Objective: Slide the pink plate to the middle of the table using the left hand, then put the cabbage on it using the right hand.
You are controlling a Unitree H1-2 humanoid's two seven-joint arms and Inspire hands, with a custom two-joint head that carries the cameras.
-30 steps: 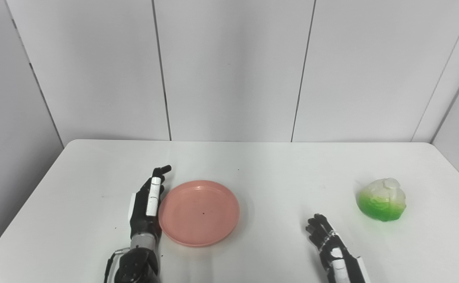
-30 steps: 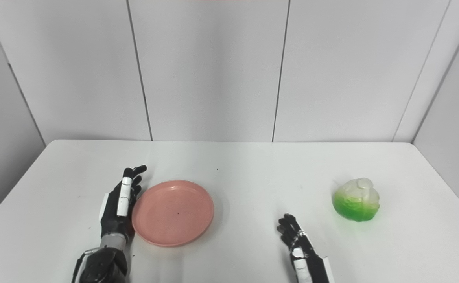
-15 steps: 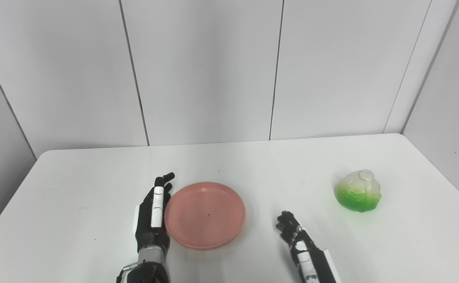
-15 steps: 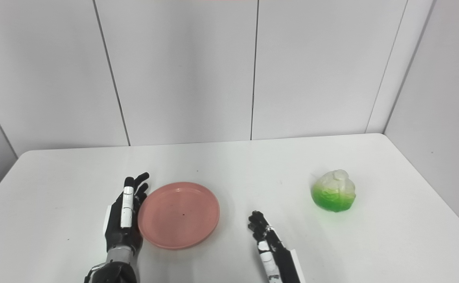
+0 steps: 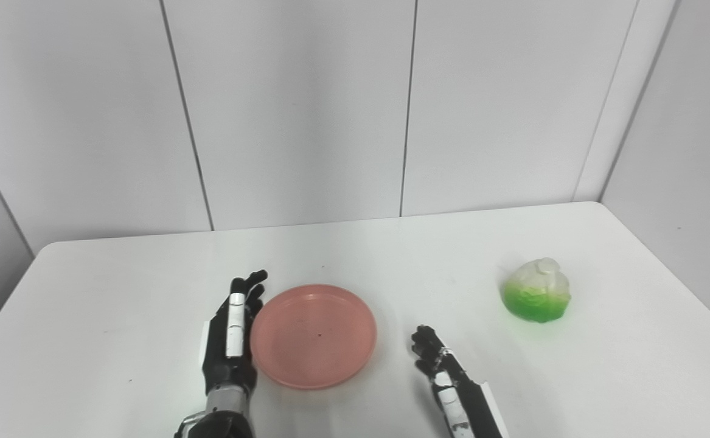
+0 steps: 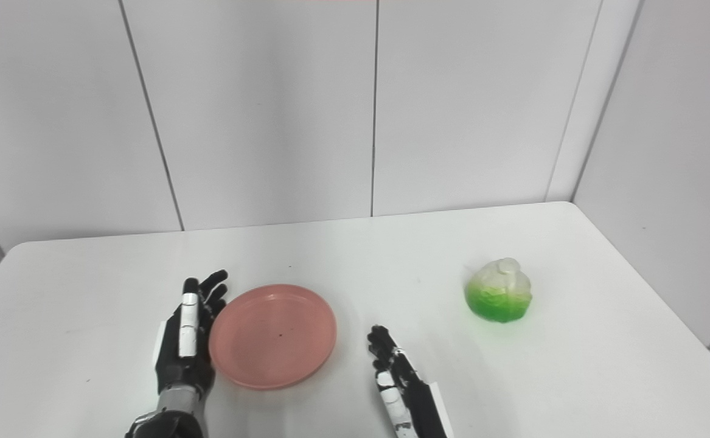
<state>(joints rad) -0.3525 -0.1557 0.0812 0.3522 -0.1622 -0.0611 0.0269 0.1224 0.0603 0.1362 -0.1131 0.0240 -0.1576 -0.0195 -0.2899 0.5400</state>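
The pink plate (image 5: 313, 334) lies flat on the white table (image 5: 117, 286), a little left of the centre. My left hand (image 5: 230, 334) stands open on edge against the plate's left rim, fingers stretched away from me. The green and white cabbage (image 5: 536, 298) sits far to the right, on its own. My right hand (image 5: 443, 377) is open near the table's front edge, just right of the plate and well short of the cabbage, holding nothing. In the right eye view the plate (image 6: 272, 334) and cabbage (image 6: 499, 298) appear the same way.
The table's right edge (image 5: 683, 286) runs close past the cabbage. Grey wall panels (image 5: 306, 109) stand behind the back edge. A few small dark specks dot the tabletop.
The whole picture has shifted, so the camera turned to the right. The right hand has come in closer to the plate's right side. The plate sits slightly further right of the table's left edge.
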